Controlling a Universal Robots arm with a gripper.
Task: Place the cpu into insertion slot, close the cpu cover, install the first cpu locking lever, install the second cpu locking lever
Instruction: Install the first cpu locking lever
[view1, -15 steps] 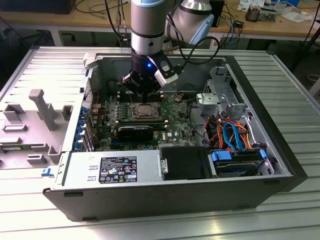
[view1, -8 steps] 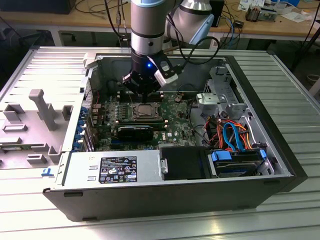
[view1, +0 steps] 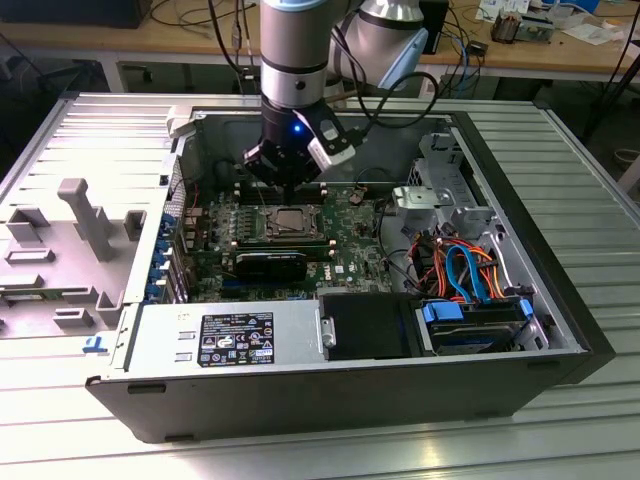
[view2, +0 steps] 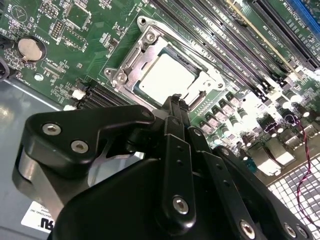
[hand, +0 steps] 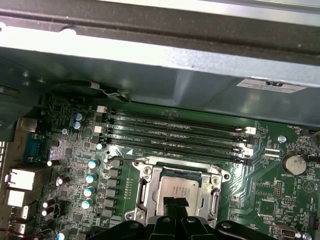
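Looks well along: inside the computer case, on the green motherboard, has the insertion slot already filled, with the cpu cover lying flat around the seated cpu. Cannot tell whether either locking lever is latched. Hangs the gripper at the cover's edge, fingers pressed together, holding nothing.

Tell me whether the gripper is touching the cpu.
Cannot tell. In the second wrist view the gripper tip overlaps the edge of the cpu, but neither contact nor a gap shows plainly.
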